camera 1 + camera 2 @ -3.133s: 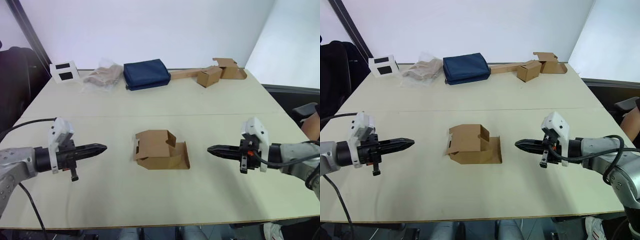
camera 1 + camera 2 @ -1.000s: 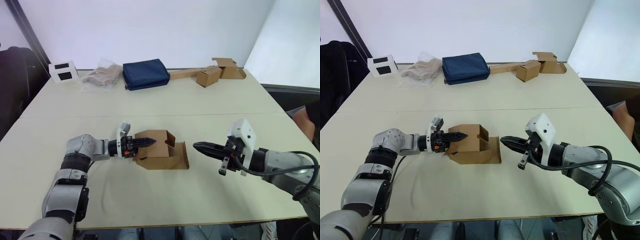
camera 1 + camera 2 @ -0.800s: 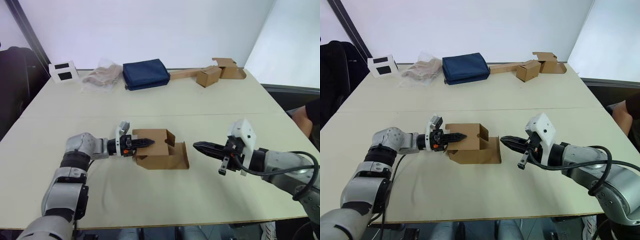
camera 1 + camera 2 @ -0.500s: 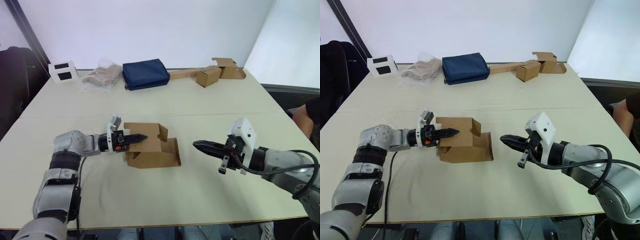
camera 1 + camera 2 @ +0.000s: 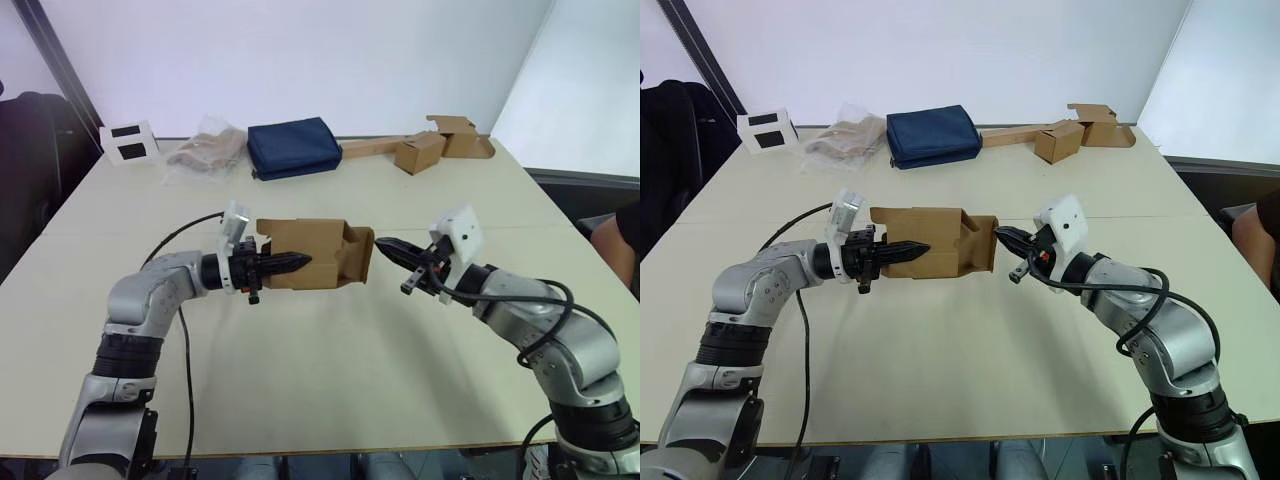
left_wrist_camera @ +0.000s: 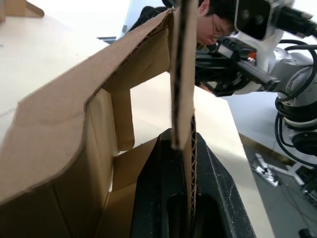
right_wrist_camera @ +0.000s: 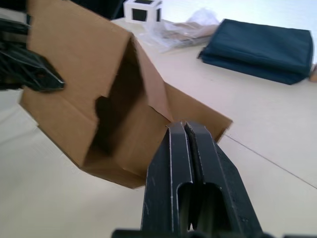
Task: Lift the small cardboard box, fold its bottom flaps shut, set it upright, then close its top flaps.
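Left claw [image 5: 298,261]: clamped on a side wall of the small cardboard box [image 5: 318,253], holding it above the worktop [image 5: 330,370].
Right claw [image 5: 384,246]: fingers pressed together, tip at the box's open flap, gripping nothing.
Box: lying sideways in the air, flaps open toward the right claw.
Far edge: navy pouch [image 5: 292,148], two other brown boxes [image 5: 438,144].

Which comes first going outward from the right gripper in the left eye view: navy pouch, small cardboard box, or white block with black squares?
1. Small cardboard box, right at the right gripper tips.
2. Navy pouch, far side, centre.
3. White block with black squares, far left corner.
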Action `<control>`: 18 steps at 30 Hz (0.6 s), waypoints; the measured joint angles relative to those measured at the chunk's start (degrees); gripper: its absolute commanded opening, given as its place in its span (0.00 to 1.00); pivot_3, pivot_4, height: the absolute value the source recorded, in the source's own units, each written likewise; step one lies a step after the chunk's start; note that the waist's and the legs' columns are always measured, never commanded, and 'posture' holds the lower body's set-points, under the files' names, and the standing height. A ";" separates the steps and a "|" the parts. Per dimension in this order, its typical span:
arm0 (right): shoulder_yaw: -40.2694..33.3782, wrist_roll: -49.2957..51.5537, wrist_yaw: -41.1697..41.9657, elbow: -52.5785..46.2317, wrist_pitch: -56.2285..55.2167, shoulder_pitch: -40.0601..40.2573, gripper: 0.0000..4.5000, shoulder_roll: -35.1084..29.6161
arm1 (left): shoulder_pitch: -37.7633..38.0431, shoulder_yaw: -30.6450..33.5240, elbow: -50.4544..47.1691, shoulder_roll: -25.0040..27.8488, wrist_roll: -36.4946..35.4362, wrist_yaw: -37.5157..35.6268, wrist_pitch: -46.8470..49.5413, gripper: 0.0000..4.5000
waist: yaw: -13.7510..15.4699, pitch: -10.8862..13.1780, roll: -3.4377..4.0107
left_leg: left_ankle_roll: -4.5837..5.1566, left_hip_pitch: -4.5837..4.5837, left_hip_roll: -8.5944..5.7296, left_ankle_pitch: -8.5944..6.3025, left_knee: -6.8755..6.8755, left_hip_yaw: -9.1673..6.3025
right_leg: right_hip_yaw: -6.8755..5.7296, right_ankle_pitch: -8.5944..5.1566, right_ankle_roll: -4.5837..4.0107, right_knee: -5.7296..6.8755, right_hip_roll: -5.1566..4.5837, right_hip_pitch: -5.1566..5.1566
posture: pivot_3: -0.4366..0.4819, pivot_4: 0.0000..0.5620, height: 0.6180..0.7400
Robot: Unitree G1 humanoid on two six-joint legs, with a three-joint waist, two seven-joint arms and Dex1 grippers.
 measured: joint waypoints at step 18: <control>2.50 -2.66 1.47 1.48 -0.52 -2.11 0.00 5.60 | -0.14 -3.12 -0.09 0.93 2.42 -2.66 -6.59 0.00 | -0.06 0.00 0.01 | 0.00 0.02 0.03 0.00 0.00 -0.02 | 0.00 0.00 0.00 0.03 0.05 0.00 | 0.48 0.27 1.00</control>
